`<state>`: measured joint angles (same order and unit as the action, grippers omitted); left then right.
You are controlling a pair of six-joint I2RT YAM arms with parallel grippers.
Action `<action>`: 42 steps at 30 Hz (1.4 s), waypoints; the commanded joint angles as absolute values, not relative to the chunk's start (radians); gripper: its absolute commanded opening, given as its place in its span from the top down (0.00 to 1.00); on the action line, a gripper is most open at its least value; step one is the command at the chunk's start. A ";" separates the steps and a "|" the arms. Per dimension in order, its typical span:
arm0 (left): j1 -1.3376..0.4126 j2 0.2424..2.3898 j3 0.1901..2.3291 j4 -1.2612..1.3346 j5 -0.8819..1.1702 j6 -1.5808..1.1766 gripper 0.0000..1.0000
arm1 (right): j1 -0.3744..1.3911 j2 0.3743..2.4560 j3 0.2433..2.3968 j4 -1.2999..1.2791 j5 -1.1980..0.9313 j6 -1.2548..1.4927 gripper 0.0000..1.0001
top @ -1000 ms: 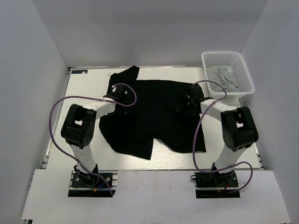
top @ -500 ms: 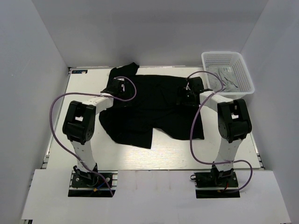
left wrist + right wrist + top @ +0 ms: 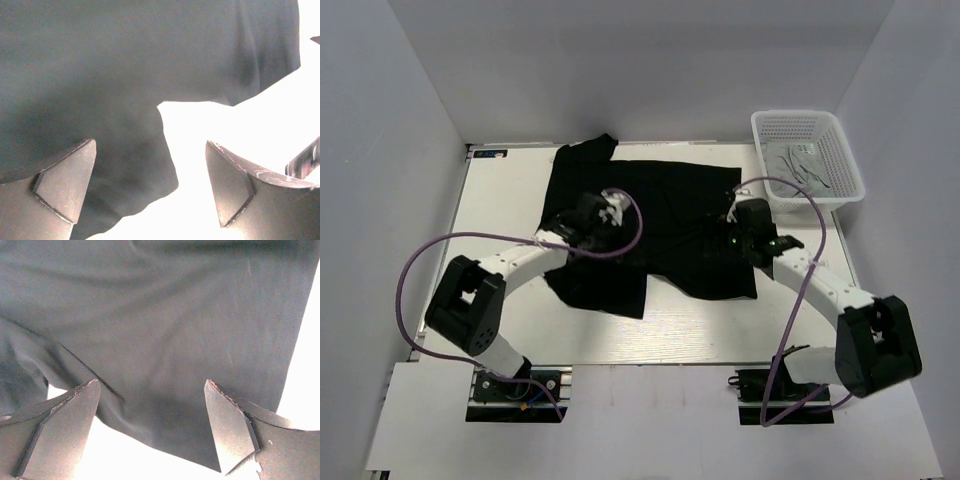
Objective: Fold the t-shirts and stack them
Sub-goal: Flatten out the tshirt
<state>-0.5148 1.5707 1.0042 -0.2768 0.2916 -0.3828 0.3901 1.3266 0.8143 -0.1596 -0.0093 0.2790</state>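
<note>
From above, the black t-shirt (image 3: 670,195) lies spread over the far half of the white table (image 3: 500,210), one sleeve bunched at its far left corner. The left gripper (image 3: 603,213) hangs over the shirt's left part and the right gripper (image 3: 735,220) over its right edge, so most of the cloth's middle lies between them. Whether either one is parted cannot be told from this height. To the right of the right gripper and farther back stands a white mesh basket (image 3: 758,135) with a light grey t-shirt (image 3: 798,160) crumpled inside. A small dark tag (image 3: 492,153) at the table's far left corner is too small to read.

At the left wrist, the left gripper (image 3: 150,185) is spread wide and grips nothing. The black t-shirt (image 3: 125,60) fills the space ahead of it and under its left finger (image 3: 65,182). A notched cloth edge runs between the fingers, and bright bare table (image 3: 260,115) lies ahead of the right finger (image 3: 235,182).

At the right wrist, the right gripper (image 3: 150,432) is likewise parted and empty. The black t-shirt (image 3: 160,325) is spread ahead of both fingers, its hem passing between them. No print or writing shows on the cloth.
</note>
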 commanded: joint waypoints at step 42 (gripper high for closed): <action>-0.698 1.138 0.931 -0.984 -0.311 -0.854 0.00 | 0.385 1.198 0.649 -0.068 0.063 0.345 0.10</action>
